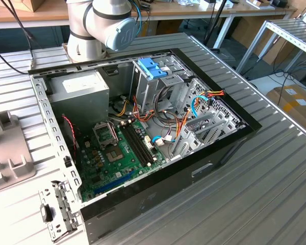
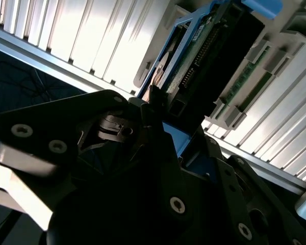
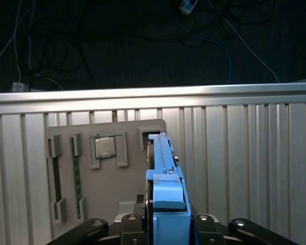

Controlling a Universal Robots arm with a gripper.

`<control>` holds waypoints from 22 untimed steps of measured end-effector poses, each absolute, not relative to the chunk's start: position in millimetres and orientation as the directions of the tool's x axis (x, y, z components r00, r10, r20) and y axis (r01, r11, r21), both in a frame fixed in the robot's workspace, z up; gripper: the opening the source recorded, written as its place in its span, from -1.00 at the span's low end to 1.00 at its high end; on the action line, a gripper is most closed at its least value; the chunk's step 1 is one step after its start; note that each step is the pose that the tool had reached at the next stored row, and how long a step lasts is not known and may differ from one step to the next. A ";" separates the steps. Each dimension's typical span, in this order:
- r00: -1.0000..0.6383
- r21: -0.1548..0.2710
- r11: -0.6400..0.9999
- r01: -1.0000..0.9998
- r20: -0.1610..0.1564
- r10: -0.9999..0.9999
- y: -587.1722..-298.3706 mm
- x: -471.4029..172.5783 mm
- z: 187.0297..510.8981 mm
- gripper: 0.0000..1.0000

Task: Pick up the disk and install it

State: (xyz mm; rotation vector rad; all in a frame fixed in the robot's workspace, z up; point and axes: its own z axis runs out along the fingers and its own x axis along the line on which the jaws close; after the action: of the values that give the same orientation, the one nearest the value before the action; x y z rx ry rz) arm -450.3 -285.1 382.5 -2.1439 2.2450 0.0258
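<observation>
The disk (image 3: 162, 176) is a dark drive in a bright blue carrier, seen edge-on in the first wrist view with its blue end tab toward the camera. My gripper (image 3: 166, 223) is shut on that end, with a black jaw on each side. In that view the disk's far end overlaps a slot in a grey holder tray (image 3: 120, 191); I cannot tell whether it touches the slot. In the second wrist view the disk (image 2: 214, 56) shows its dark body and connector row, with the gripper (image 2: 160, 115) closed over its blue frame.
The open computer case (image 1: 229, 138) lies on the ribbed metal table (image 1: 275, 194), holding a green motherboard (image 1: 117, 153), a grey power supply (image 1: 81, 94) and a light-blue latch block (image 1: 152, 67). The arm's base (image 1: 99, 25) stands behind it. The tray holds a processor chip (image 3: 105, 147) and a memory stick (image 3: 76, 173).
</observation>
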 end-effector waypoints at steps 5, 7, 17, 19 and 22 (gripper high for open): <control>-0.046 -0.014 0.046 -0.999 -0.038 -0.998 -285.1 -450.3 387.1 -0.26; -0.046 -0.014 0.046 -0.999 -0.038 -0.998 -285.1 -450.3 388.5 -0.26; -0.046 -0.014 0.046 -0.999 -0.038 -0.998 -285.1 -450.3 394.8 -0.26; -0.046 -0.014 0.046 -0.999 -0.038 -0.998 -285.1 -450.3 395.9 -0.26; -0.046 -0.014 0.046 -0.999 -0.039 -0.998 -285.1 -450.3 397.8 -0.26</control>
State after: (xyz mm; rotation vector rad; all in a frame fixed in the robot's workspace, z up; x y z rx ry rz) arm -450.3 -285.1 397.8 -2.1438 2.2450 0.0260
